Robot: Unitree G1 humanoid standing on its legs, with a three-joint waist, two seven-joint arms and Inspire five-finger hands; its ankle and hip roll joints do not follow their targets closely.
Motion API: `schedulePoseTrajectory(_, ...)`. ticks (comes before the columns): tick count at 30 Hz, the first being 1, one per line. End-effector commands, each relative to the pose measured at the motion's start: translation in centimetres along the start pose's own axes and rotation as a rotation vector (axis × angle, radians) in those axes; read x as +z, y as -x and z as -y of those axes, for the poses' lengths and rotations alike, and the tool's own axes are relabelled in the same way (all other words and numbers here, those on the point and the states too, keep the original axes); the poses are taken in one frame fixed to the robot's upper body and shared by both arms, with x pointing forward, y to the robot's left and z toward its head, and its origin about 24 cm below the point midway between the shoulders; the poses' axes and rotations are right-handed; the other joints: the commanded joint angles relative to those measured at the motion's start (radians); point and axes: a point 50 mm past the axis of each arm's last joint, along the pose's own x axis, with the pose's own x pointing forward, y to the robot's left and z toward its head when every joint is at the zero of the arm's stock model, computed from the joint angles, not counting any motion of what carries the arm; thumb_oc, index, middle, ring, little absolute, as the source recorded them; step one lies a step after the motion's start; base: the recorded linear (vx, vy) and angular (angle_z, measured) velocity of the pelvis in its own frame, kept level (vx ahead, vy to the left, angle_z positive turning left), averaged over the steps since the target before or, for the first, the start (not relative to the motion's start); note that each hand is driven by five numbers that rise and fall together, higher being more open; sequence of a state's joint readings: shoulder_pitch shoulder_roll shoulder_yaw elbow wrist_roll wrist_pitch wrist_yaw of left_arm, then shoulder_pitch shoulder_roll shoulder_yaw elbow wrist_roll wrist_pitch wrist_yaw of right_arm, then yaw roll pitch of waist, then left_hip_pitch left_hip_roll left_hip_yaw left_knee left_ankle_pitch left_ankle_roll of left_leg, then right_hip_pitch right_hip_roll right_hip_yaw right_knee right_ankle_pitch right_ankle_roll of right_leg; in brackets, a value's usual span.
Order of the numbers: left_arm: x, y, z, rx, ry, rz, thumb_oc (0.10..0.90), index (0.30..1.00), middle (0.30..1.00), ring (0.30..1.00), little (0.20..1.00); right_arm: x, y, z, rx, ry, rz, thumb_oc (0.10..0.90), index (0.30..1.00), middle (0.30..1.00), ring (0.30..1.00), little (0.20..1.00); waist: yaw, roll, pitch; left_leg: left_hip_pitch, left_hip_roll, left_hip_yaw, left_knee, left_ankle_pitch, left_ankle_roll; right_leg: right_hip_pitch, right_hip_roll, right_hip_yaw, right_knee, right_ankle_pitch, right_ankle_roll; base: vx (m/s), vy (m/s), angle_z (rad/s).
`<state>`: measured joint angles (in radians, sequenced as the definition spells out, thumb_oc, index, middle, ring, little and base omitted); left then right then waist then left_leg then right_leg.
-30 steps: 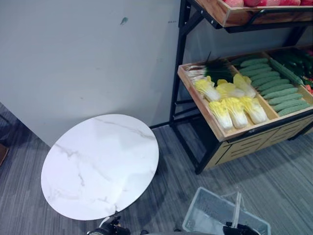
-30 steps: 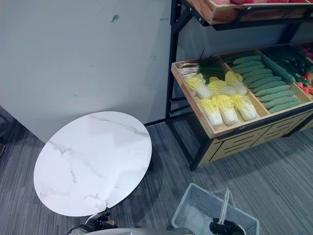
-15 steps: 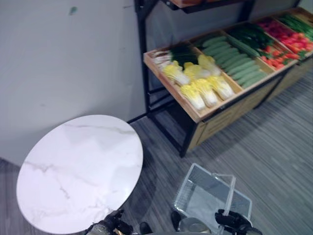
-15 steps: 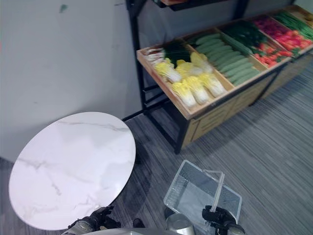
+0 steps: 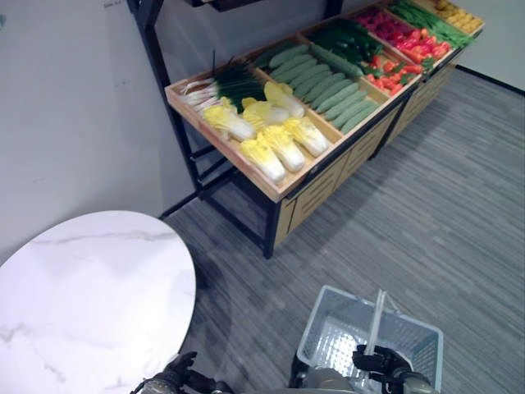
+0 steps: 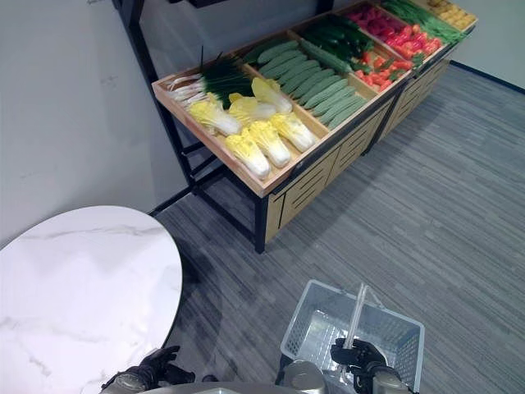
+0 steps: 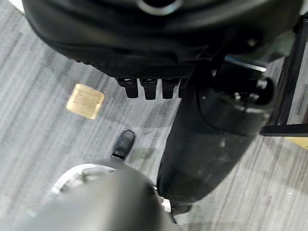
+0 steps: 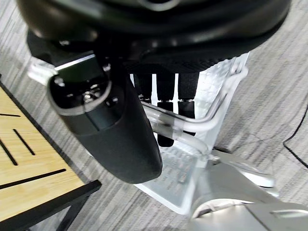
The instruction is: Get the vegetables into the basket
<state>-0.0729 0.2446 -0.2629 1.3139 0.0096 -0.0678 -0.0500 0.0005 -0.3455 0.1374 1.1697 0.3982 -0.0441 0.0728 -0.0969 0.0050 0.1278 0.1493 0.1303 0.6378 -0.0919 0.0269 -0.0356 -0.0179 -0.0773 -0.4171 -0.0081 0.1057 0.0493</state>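
A pale plastic basket [image 5: 340,332] hangs low at the front right, over the carpet. My right hand [image 5: 379,362] is shut on the basket's handle [image 8: 192,126], with its fingers curled round the bar. The vegetables lie in a sloping wooden tray [image 5: 271,187] on a black rack: yellow-white cabbages [image 5: 271,135], green onions [image 5: 220,84], cucumbers [image 5: 324,80] and red vegetables [image 5: 406,39] further along. My left hand [image 5: 175,379] hangs at the bottom left, relaxed and holding nothing, well short of the rack.
A round white marble table [image 5: 82,304] stands at the lower left, close to my left hand. A grey wall [image 5: 74,107] runs behind it. Grey carpet [image 5: 443,213] lies between the basket and the rack.
The camera has swung, so the rack now sits at the upper middle and more of its trays show. The table has slid towards the left edge. The right hand still holds the basket.
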Motion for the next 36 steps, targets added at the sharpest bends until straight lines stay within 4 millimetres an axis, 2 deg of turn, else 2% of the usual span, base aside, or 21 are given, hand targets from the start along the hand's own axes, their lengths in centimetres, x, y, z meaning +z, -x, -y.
schedulePoseTrajectory(1, -1.3, 0.2, -0.3, 0.004, -0.048, -0.059, 0.900, 1.000, 1.000, 1.000, 1.000, 2.3, -0.4, -1.0, 0.043, 0.015, 0.087, 0.400, 0.300, 0.300, 0.300, 0.300, 0.002, -0.016, -0.005, 0.030, -0.121, -0.039, 0.005, -0.141, 0.034, -0.004, -0.048, 0.077, 0.038, -0.046, 0.119, 0.15, -0.193, 0.06)
schedulePoseTrajectory(8, -0.6, 0.0, -0.4, 0.026, 0.001, -0.040, 0.900, 1.000, 1.000, 1.000, 1.000, 2.1, -0.5, -1.4, 0.054, 0.029, 0.067, 0.400, 0.300, 0.300, 0.300, 0.300, 0.014, -0.023, 0.000, 0.058, -0.093, -0.050, 0.005, -0.127, 0.009, 0.002, -0.015, 0.094, 0.071, -0.106, 0.093, 0.12, -0.143, 0.03)
schedulePoseTrajectory(9, -0.4, 0.0, -0.5, 0.033, 0.011, -0.032, 0.900, 1.000, 1.000, 1.000, 1.000, 2.1, -0.5, -1.5, 0.055, 0.031, 0.066, 0.400, 0.300, 0.300, 0.300, 0.300, 0.018, -0.028, 0.001, 0.059, -0.091, -0.053, 0.020, -0.119, 0.003, 0.009, -0.011, 0.097, 0.072, -0.116, 0.085, 0.17, -0.167, -0.03)
schedulePoseTrajectory(10, -0.1, 0.0, -0.7, 0.038, 0.020, -0.025, 0.900, 1.000, 1.000, 1.000, 1.000, 2.2, -0.5, -1.5, 0.056, 0.036, 0.068, 0.400, 0.300, 0.300, 0.300, 0.300, 0.023, -0.042, 0.006, 0.032, -0.071, -0.056, 0.109, -0.138, -0.007, 0.022, -0.011, 0.101, 0.069, -0.126, 0.074, 0.16, -0.187, -0.03)
schedulePoseTrajectory(11, 0.3, 0.0, -1.0, 0.051, 0.040, -0.006, 0.900, 1.000, 1.000, 1.000, 1.000, 2.3, -0.6, -1.5, 0.060, 0.052, 0.071, 0.400, 0.300, 0.300, 0.300, 0.300, 0.044, -0.056, 0.018, -0.015, -0.048, -0.120, 0.227, -0.139, -0.027, 0.031, 0.001, 0.118, 0.073, -0.139, 0.056, 0.11, -0.161, -0.02)
schedulePoseTrajectory(12, 0.7, -0.1, -1.2, 0.058, 0.057, 0.007, 0.900, 1.000, 1.000, 1.000, 1.000, 2.4, -0.6, -1.5, 0.059, 0.066, 0.072, 0.400, 0.300, 0.300, 0.300, 0.300, 0.054, -0.063, 0.027, -0.045, -0.050, -0.189, 0.257, -0.122, -0.037, 0.034, 0.004, 0.127, 0.073, -0.144, 0.050, 0.08, -0.062, -0.05)
schedulePoseTrajectory(13, 1.0, -0.1, -1.3, 0.061, 0.088, 0.021, 0.900, 1.000, 1.000, 1.000, 1.000, 2.4, -0.6, -1.5, 0.062, 0.086, 0.069, 0.400, 0.300, 0.300, 0.300, 0.300, 0.071, -0.069, 0.031, -0.058, -0.075, -0.287, 0.220, -0.130, -0.029, 0.034, 0.004, 0.141, 0.066, -0.145, 0.055, -0.01, 0.104, -0.41)
schedulePoseTrajectory(14, 1.1, -0.1, -1.3, 0.070, 0.099, 0.026, 0.900, 1.000, 1.000, 1.000, 1.000, 2.1, -0.5, -1.3, 0.060, 0.099, 0.058, 0.400, 0.300, 0.300, 0.300, 0.300, 0.090, -0.080, 0.036, -0.099, -0.098, -0.419, 0.167, -0.127, -0.004, 0.012, -0.010, 0.173, 0.066, -0.115, 0.058, 0.00, 0.173, -0.59)
schedulePoseTrajectory(15, 0.9, -0.1, -1.2, 0.065, 0.109, 0.021, 0.900, 1.000, 1.000, 1.000, 1.000, 2.3, -0.5, -1.4, 0.063, 0.101, 0.060, 0.400, 0.300, 0.300, 0.300, 0.300, 0.092, -0.079, 0.039, -0.091, -0.097, -0.428, 0.178, -0.148, 0.010, 0.004, -0.011, 0.196, 0.084, -0.118, 0.061, -0.01, 0.140, -0.71)
schedulePoseTrajectory(16, 0.9, -0.1, -1.2, 0.065, 0.109, 0.021, 0.900, 1.000, 1.000, 1.000, 1.000, 2.3, -0.5, -1.4, 0.064, 0.101, 0.060, 0.400, 0.300, 0.300, 0.300, 0.300, 0.091, -0.079, 0.037, -0.092, -0.098, -0.428, 0.178, -0.147, 0.010, 0.002, -0.012, 0.196, 0.083, -0.117, 0.061, 0.02, 0.152, -0.59)
schedulePoseTrajectory(18, 0.7, -0.1, -0.9, 0.051, 0.094, 0.019, 0.900, 1.000, 1.000, 1.000, 1.000, 2.1, -0.6, -1.8, 0.063, 0.066, 0.053, 0.400, 0.300, 0.300, 0.300, 0.300, 0.082, -0.068, 0.050, -0.080, -0.115, -0.390, 0.150, -0.148, 0.045, -0.046, -0.029, 0.243, 0.141, -0.086, 0.085, -0.03, 0.308, -0.80)
schedulePoseTrajectory(19, 0.7, -0.1, -0.9, 0.051, 0.094, 0.019, 0.900, 1.000, 1.000, 1.000, 1.000, 2.1, -0.6, -1.8, 0.063, 0.066, 0.053, 0.400, 0.300, 0.300, 0.300, 0.300, 0.082, -0.068, 0.049, -0.081, -0.116, -0.389, 0.149, -0.148, 0.045, -0.048, -0.029, 0.243, 0.140, -0.085, 0.085, -0.04, 0.339, -0.61)
schedulePoseTrajectory(20, 0.5, 0.0, -1.0, 0.053, 0.080, 0.011, 0.900, 1.000, 1.000, 1.000, 1.000, 2.1, -0.7, -2.0, 0.065, 0.060, 0.054, 0.400, 0.300, 0.300, 0.300, 0.300, 0.081, -0.063, 0.052, -0.068, -0.127, -0.366, 0.127, -0.147, 0.056, -0.060, -0.034, 0.264, 0.146, -0.059, 0.101, -0.02, 0.186, -0.28)
schedulePoseTrajectory(26, -0.9, 0.3, -1.9, 0.076, 0.046, -0.030, 0.900, 1.000, 1.000, 1.000, 1.000, 1.9, -0.7, -2.9, 0.083, 0.053, 0.046, 0.400, 0.300, 0.300, 0.300, 0.300, 0.083, -0.037, 0.055, -0.004, -0.166, -0.284, 0.039, -0.144, 0.088, -0.084, -0.044, 0.331, 0.107, 0.048, 0.132, -0.02, 0.250, -0.58)
schedulePoseTrajectory(27, -1.1, 0.3, -1.9, 0.077, 0.043, -0.034, 0.900, 1.000, 1.000, 1.000, 1.000, 1.9, -0.7, -2.9, 0.085, 0.051, 0.045, 0.400, 0.300, 0.300, 0.300, 0.300, 0.083, -0.032, 0.057, 0.004, -0.177, -0.261, 0.039, -0.154, 0.095, -0.086, -0.045, 0.343, 0.091, 0.067, 0.139, -0.01, 0.181, -0.73)
schedulePoseTrajectory(29, -1.1, 0.3, -1.8, 0.072, 0.033, -0.032, 0.900, 1.000, 1.000, 1.000, 1.000, 1.7, -0.7, -2.8, 0.081, 0.044, 0.039, 0.400, 0.300, 0.300, 0.300, 0.300, 0.074, -0.026, 0.062, 0.013, -0.182, -0.260, 0.051, -0.174, 0.097, -0.077, -0.050, 0.345, 0.085, 0.067, 0.149, 0.02, 0.167, -0.51)
schedulePoseTrajectory(32, -0.6, 0.2, -1.8, 0.073, 0.026, -0.016, 0.900, 1.000, 1.000, 1.000, 1.000, 1.8, -0.7, -2.6, 0.075, 0.043, 0.041, 0.400, 0.300, 0.300, 0.300, 0.300, 0.063, -0.017, 0.069, 0.004, -0.193, -0.232, 0.098, -0.203, 0.106, -0.079, -0.064, 0.353, 0.064, 0.099, 0.161, 0.00, 0.144, -0.29)
schedulePoseTrajectory(34, -0.1, 0.2, -2.1, 0.083, 0.031, 0.002, 0.900, 1.000, 1.000, 1.000, 1.000, 2.2, -0.8, -2.8, 0.085, 0.056, 0.055, 0.400, 0.300, 0.300, 0.300, 0.300, 0.052, -0.014, 0.078, -0.002, -0.193, -0.178, 0.103, -0.206, 0.109, -0.101, -0.068, 0.357, 0.044, 0.147, 0.184, -0.06, 0.084, -0.64)
schedulePoseTrajectory(35, -0.1, 0.2, -2.2, 0.089, 0.034, 0.005, 0.900, 1.000, 1.000, 1.000, 1.000, 2.5, -0.8, -3.0, 0.091, 0.053, 0.066, 0.400, 0.300, 0.300, 0.300, 0.300, 0.054, -0.012, 0.083, -0.002, -0.188, -0.150, 0.091, -0.198, 0.107, -0.114, -0.073, 0.327, 0.045, 0.158, 0.189, -0.11, 0.074, -0.87)
schedulePoseTrajectory(36, -0.1, 0.2, -2.2, 0.089, 0.029, 0.002, 0.900, 1.000, 1.000, 1.000, 1.000, 2.9, -0.8, -3.6, 0.110, 0.053, 0.087, 0.400, 0.300, 0.300, 0.300, 0.300, 0.061, 0.005, 0.087, -0.002, -0.162, -0.089, 0.059, -0.175, 0.095, -0.126, -0.112, 0.148, 0.094, 0.077, 0.181, -0.07, 0.033, -1.29)
